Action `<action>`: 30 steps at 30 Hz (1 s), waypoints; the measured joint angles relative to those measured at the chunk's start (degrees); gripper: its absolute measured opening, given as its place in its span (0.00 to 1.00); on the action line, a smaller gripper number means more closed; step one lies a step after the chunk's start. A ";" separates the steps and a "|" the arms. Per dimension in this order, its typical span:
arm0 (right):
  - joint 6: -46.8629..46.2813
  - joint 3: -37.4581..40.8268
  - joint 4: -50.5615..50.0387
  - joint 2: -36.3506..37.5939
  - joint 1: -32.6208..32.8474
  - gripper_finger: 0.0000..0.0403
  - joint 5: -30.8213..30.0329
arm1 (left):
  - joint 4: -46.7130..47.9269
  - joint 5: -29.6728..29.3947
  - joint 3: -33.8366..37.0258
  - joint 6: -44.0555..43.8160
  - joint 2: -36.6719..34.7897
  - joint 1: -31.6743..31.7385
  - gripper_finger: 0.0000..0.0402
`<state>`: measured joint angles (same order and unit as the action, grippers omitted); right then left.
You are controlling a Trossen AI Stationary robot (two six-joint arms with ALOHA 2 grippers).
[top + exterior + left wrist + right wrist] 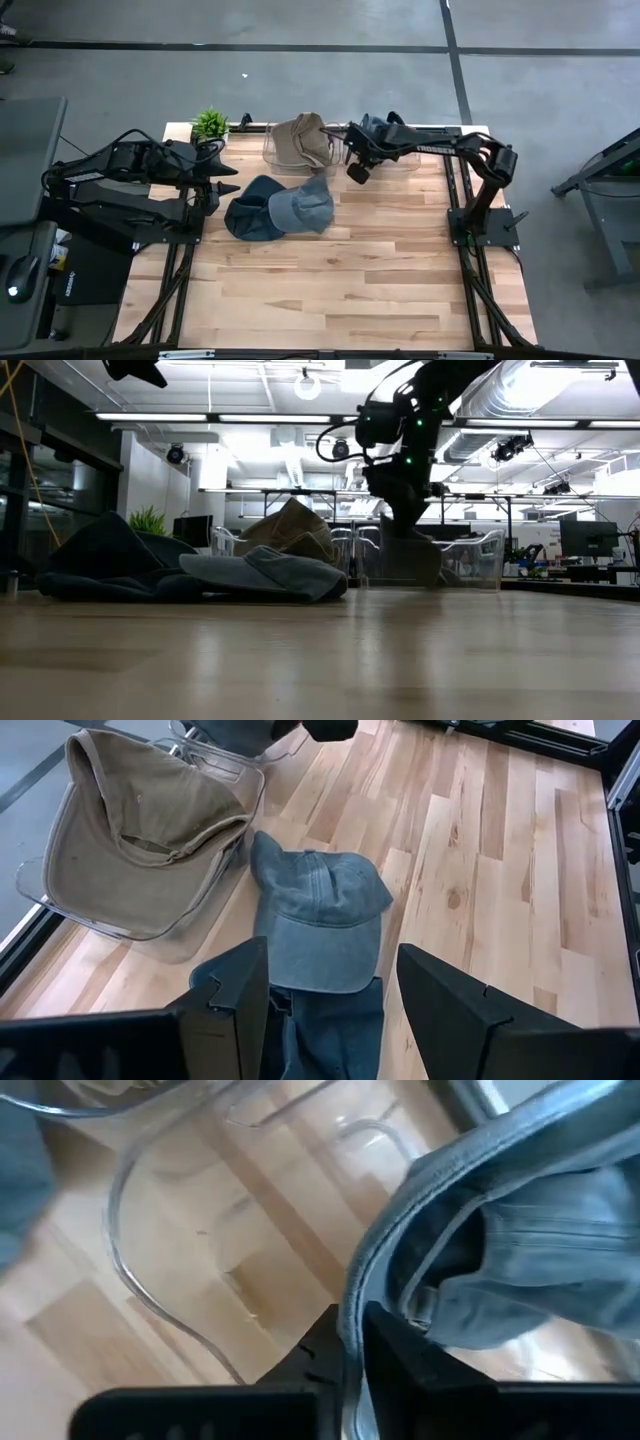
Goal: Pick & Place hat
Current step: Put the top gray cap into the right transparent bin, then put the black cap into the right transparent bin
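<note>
A grey-blue hat sits at the far right of the table, over a clear bin, with my right gripper shut on its edge. A tan hat rests in a second clear bin at the far middle. A blue-grey cap lies on the wood with its brim over a dark blue hat. My left gripper is partly closed on the dark blue hat. My right gripper pinches the grey-blue hat's stitched edge between its two fingers; the fingers come steeply from above. The rest of the hat spreads beyond the fingers over the clear bin; whether it rests on the bin cannot be told.
A small green plant stands at the far left corner. The near half of the wooden table is bare boards. The clear bin's rim curves close beside my right fingers.
</note>
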<state>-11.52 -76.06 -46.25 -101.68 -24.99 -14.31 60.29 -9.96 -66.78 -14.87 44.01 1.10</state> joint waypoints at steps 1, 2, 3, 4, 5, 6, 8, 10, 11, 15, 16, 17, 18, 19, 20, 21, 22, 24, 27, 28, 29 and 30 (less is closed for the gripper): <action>-0.01 0.04 0.45 -0.04 -0.29 0.09 1.36 | 0.15 0.02 0.00 0.00 0.00 0.01 0.45; -0.03 0.07 1.01 -0.10 -0.57 0.11 2.72 | 0.40 0.04 0.00 0.02 0.00 0.02 0.45; -0.06 0.10 1.48 -0.11 -0.72 0.13 3.90 | 0.58 0.06 0.00 0.00 0.00 0.02 0.45; -0.13 0.12 1.78 -0.17 -0.92 0.15 4.65 | 0.84 0.09 0.00 0.01 0.00 0.00 0.45; -0.19 0.14 2.13 -0.21 -0.98 0.16 4.92 | 1.18 0.10 0.00 0.01 0.00 0.01 0.45; -0.23 0.14 2.48 -0.21 -1.05 0.18 4.92 | 1.46 0.11 0.00 0.00 0.00 0.00 0.45; -0.31 0.16 2.78 -0.27 -1.24 0.22 5.21 | 1.53 0.11 0.00 0.00 0.00 0.00 0.45; -0.65 0.16 3.42 -0.27 -1.54 0.25 6.64 | 1.53 0.11 0.00 0.00 0.00 0.00 0.45; -0.76 0.16 3.73 -0.27 -1.75 0.27 7.82 | 1.53 0.11 0.00 0.00 0.00 0.02 0.45; -1.56 0.16 3.97 -0.27 -2.52 0.32 10.21 | 1.51 0.10 0.00 0.00 0.00 0.01 0.45; -1.56 0.16 4.01 -0.27 -2.67 0.34 10.33 | 1.49 0.11 0.00 0.00 0.00 0.01 0.45; -1.56 0.16 4.07 -0.27 -2.81 0.35 10.64 | 1.51 0.11 0.00 0.00 0.00 0.00 0.45; -1.71 0.16 4.13 -0.27 -2.95 0.36 11.01 | 1.51 0.11 0.00 0.00 0.00 0.02 0.45; -1.96 0.16 4.16 -0.27 -3.14 0.37 11.45 | 1.57 0.09 0.00 0.00 0.00 0.00 0.45; -2.08 0.16 4.30 -0.27 -3.30 0.37 11.88 | 1.62 0.11 0.00 0.00 0.00 0.02 0.45; -2.16 0.16 4.63 -0.27 -3.48 0.38 12.28 | 1.62 0.11 0.00 0.02 0.00 0.02 0.45; -2.28 0.16 5.07 -0.27 -3.58 0.39 12.79 | 1.62 0.09 0.01 0.00 0.00 0.02 0.45; -2.79 0.14 5.98 -0.27 -3.88 0.40 14.10 | 1.63 0.09 0.00 0.00 0.00 0.00 0.45; -3.90 0.14 6.88 -0.25 -4.00 0.41 14.84 | 1.64 0.10 0.00 0.00 0.00 0.01 0.45; -3.92 0.14 7.12 -0.18 -4.00 0.41 14.57 | 1.64 0.09 0.00 0.00 0.00 0.02 0.45; -3.95 0.14 7.23 0.08 -3.99 0.41 14.08 | 1.64 0.11 0.00 0.00 0.00 0.00 0.45; -3.90 0.14 7.42 0.42 -3.98 0.41 13.26 | 1.66 0.10 0.02 0.00 0.00 0.00 0.45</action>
<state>-15.42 -75.92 -38.83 -101.26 -28.97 -1.05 61.95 -9.85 -66.77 -14.87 44.01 1.10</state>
